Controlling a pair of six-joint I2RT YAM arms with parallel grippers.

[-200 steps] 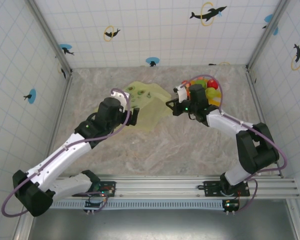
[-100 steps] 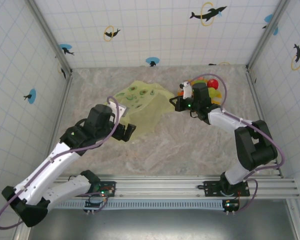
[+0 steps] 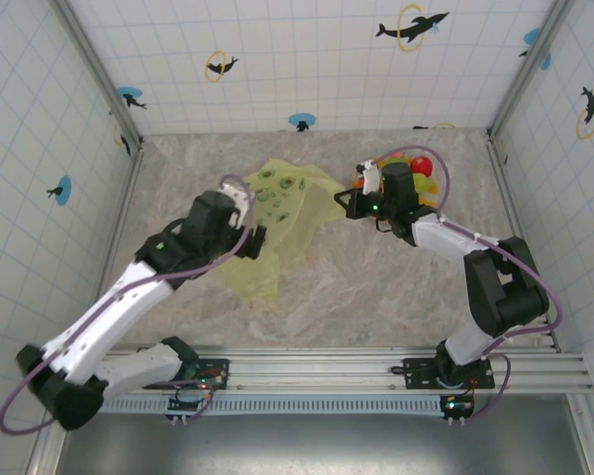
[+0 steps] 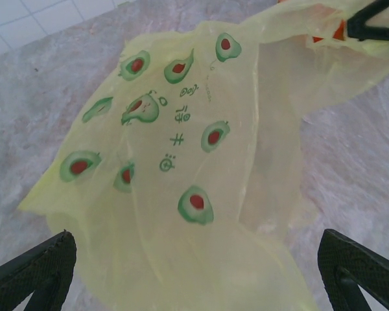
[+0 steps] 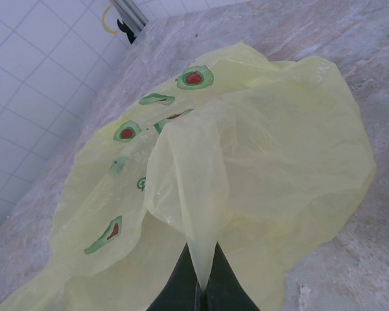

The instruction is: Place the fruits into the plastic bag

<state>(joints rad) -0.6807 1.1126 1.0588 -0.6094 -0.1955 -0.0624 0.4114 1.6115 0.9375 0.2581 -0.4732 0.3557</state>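
Readying the plastic bag [image 3: 277, 213], by the look of it, not yet loading: spread crumpled on the tabletop [image 3: 376, 287] between both arms, one fold pinched by the right gripper [image 5: 200, 288], pressed together on the film and holding it up like a small tent. Left gripper [image 4: 194, 259] spread wide, hovering over the near bag edge, gripping nothing. Next, probably: catch the opposite lip, pull the mouth apart, then go to the yellow plate [image 3: 433, 190] behind the right wrist for the fruits [image 3: 419, 165], all outside the bag. White tiled walls [image 3: 307, 59] around, tabletop marble-patterned, small dolphin stickers [image 3: 413, 25].
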